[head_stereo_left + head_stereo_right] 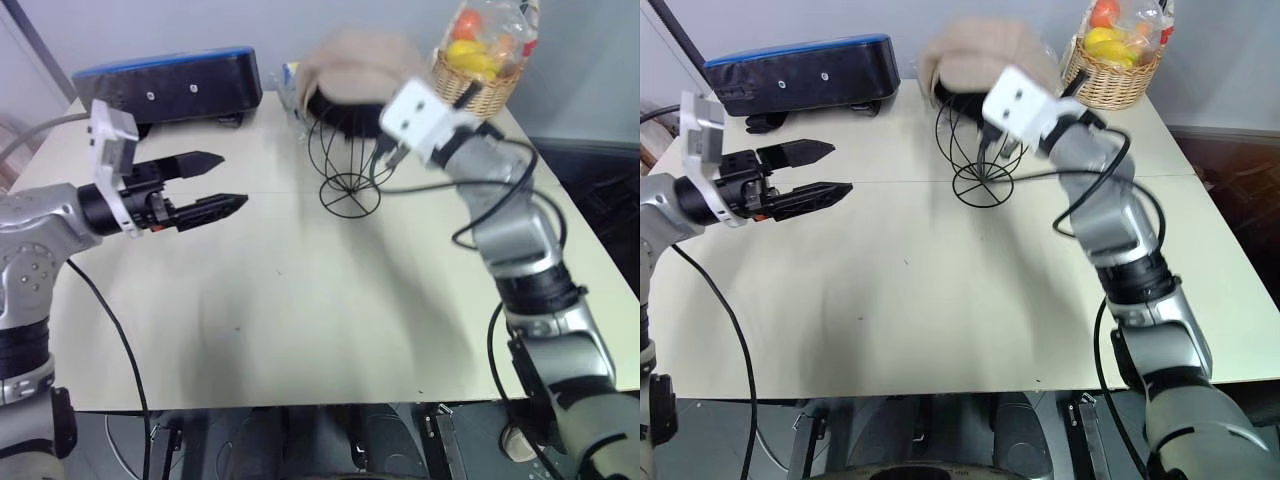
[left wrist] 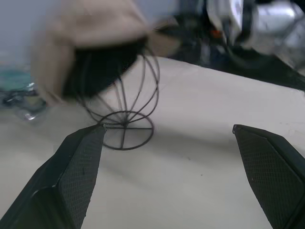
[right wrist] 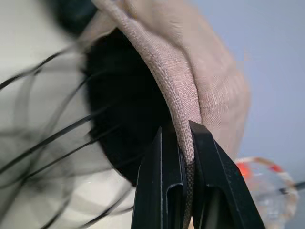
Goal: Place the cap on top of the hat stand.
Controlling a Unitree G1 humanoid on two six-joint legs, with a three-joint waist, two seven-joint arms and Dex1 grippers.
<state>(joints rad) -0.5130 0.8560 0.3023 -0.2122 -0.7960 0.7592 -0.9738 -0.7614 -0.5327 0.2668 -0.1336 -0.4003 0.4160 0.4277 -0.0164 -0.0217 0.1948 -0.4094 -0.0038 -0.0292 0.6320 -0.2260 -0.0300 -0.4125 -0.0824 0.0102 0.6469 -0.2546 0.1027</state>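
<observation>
We see the cap (image 1: 352, 62) over the top of the hat stand (image 1: 347, 160), which stands on the bench (image 1: 300, 300) near the wicker basket (image 1: 478, 82). The right claw (image 3: 186, 143) is clamped on the cap's edge, the fabric pinched between its two fingers. The left claw (image 1: 215, 182) hangs wide apart, well to the side, with nothing in it. We judge the carrying part almost done: the cap covers the upper wires, but it seems not yet settled or released. What is left is to lower, let go and withdraw. The dark lining faces down toward the wires, the crown up; its long axis lies about level, across the stand.
</observation>
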